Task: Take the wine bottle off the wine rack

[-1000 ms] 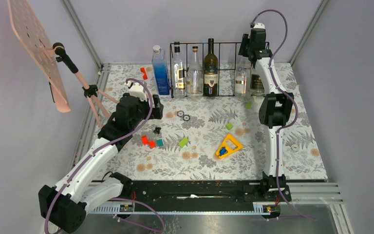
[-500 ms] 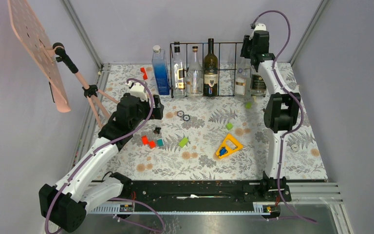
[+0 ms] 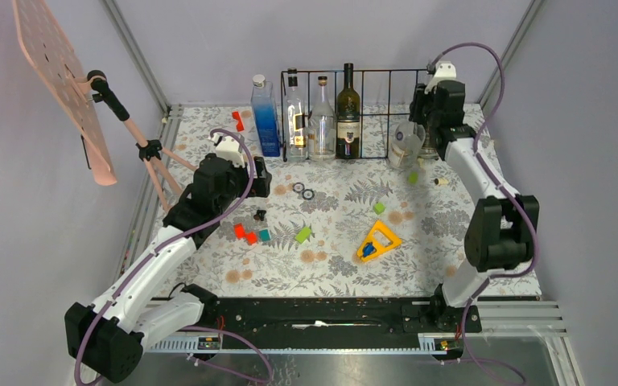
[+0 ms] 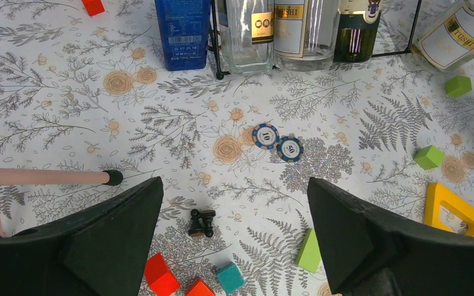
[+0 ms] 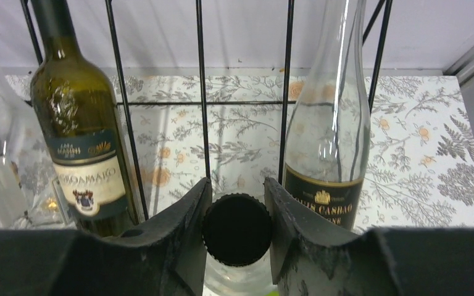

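Observation:
The black wire wine rack [image 3: 370,74] stands at the table's back with a dark green bottle [image 3: 348,112] and clear bottles in its bays. My right gripper [image 3: 428,103] is shut on the black cap [image 5: 236,229] of a clear wine bottle [image 3: 406,145], which leans tilted at the rack's right front. The same bottle [image 4: 460,31] shows tilted in the left wrist view. A tall clear bottle [image 5: 327,123] still stands behind the bars. My left gripper [image 4: 233,185] hangs open above the table, holding nothing.
A blue bottle [image 3: 265,117] stands left of the rack. Coloured blocks [image 3: 245,233], green blocks [image 3: 302,234], two poker chips [image 4: 278,142], a black chess piece [image 4: 201,222] and a yellow triangle [image 3: 378,241] lie scattered. A pink tripod stand [image 3: 141,149] is at the left.
My right gripper closed on the bottle's cap and the arm swung right and back toward me, tipping the clear bottle out from its upright place in the rack. The left arm stayed still.

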Action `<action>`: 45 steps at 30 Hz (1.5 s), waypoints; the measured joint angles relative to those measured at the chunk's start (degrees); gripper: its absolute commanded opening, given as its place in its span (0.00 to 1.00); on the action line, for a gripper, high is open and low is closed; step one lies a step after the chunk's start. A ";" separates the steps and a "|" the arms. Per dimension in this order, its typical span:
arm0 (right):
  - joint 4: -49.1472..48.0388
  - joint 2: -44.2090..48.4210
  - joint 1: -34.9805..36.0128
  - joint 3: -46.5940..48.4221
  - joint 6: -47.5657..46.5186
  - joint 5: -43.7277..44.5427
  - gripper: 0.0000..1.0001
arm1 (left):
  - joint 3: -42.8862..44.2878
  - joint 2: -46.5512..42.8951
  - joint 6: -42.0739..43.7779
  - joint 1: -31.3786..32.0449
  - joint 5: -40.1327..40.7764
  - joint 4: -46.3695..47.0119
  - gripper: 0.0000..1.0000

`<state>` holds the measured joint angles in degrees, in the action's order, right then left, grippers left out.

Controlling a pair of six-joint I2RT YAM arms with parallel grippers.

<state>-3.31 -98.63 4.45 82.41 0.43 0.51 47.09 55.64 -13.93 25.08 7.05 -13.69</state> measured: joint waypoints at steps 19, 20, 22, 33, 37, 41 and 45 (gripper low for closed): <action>0.39 23.28 7.48 -17.59 -3.61 4.02 0.00 | 0.00 0.74 -0.07 0.00 -1.57 -0.02 0.94; 0.52 24.02 8.55 -17.75 -3.58 4.46 0.00 | 0.00 0.74 -0.07 0.00 -1.68 0.00 0.94; 1.29 25.16 10.71 -17.79 -3.54 4.72 0.00 | 0.00 0.74 -0.07 0.00 -1.92 -0.02 0.94; 3.08 26.93 27.63 -19.39 -3.21 5.79 0.00 | 0.00 0.74 -0.09 0.00 -2.82 0.02 0.93; 3.13 26.93 32.15 -21.07 -3.17 5.33 0.00 | 0.00 0.74 -0.07 0.00 -3.39 0.04 0.93; 3.34 26.93 36.00 -22.88 -3.26 4.28 0.00 | 0.00 0.74 -0.07 0.00 -4.22 0.09 0.93; 0.87 27.15 38.03 -26.60 -3.28 1.66 0.00 | 0.00 0.74 -0.07 0.00 -4.76 0.35 0.93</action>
<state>-2.44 -71.48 42.48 55.81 -2.85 2.17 47.09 56.38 -14.00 25.08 2.28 -13.34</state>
